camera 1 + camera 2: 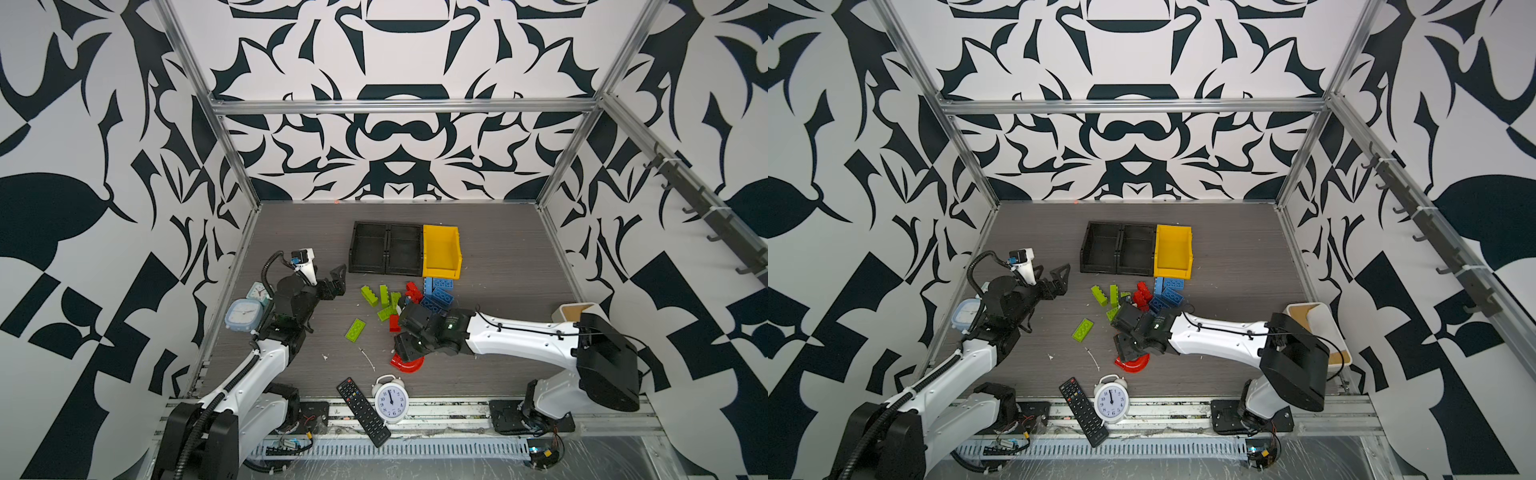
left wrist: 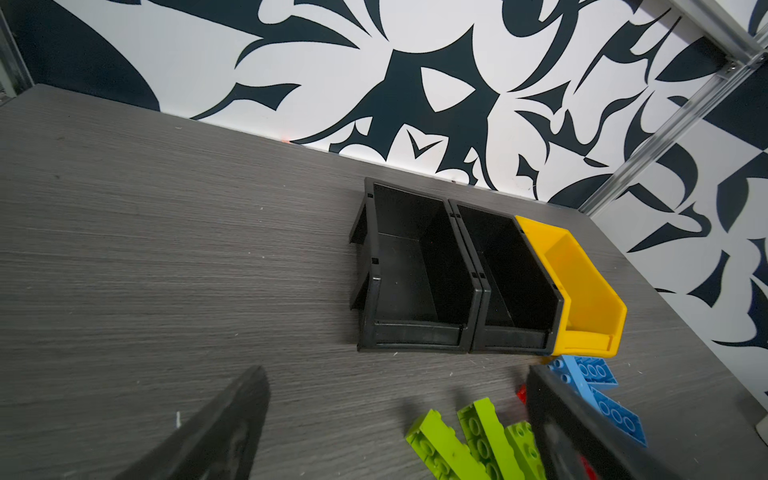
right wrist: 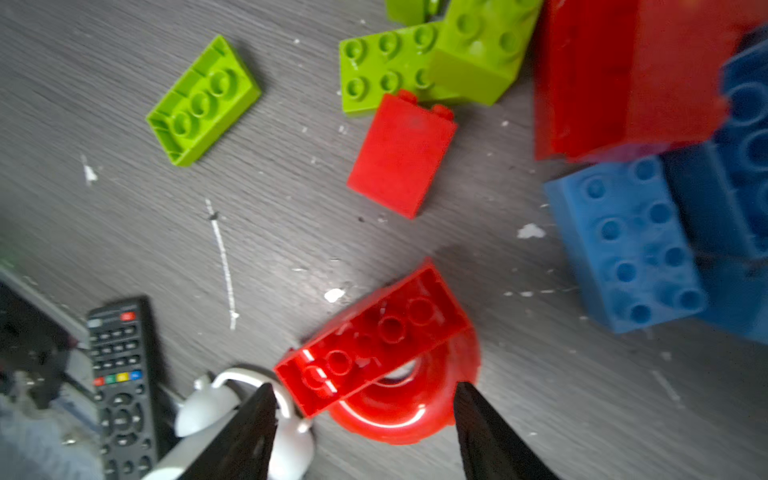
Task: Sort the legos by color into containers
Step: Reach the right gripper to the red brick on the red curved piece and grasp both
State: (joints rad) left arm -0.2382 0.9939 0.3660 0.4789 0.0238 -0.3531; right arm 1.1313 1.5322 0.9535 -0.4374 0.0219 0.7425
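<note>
A grey wood-grain tabletop [image 1: 498, 257] forms the floor of a box-like cell. Patterned walls [image 1: 395, 158] in bold black-and-white leaf shapes rise on three sides, braced by a silver aluminium frame [image 1: 399, 106]. A rail of dark hooks [image 1: 706, 210] runs along the right-hand wall. White crumbs and scraps dot the surface.

Toward the back, three small plastic bins stand touching in a row: two black bins [image 1: 368, 249] and, at the right end, a bright yellow bin [image 1: 441, 249]. Just in front of them lies a loose heap of chunky studded bricks. It has lime green bricks [image 1: 380, 296] on the left, red bricks [image 1: 412, 289] in the middle and blue bricks [image 1: 441, 291] against the yellow bin's front. A flat lime green brick [image 1: 355, 330] lies apart from the heap, underside up. A red D-shaped arch piece [image 1: 409, 365] lies nearer the front.

The right gripper [image 3: 365, 386] hangs low over the arch piece, its jaws apart on either side of it; whether they pinch it cannot be told. The left gripper [image 1: 338, 279] hovers left of the heap, jaws spread wide with nothing between them.

At the front edge sit a black remote control [image 1: 363, 411] and a white twin-bell alarm clock [image 1: 390, 401]. Two pale square clocks [image 1: 244, 314] stand at the left edge, and a white tub with a wooden rim [image 1: 1323, 322] at the right.
</note>
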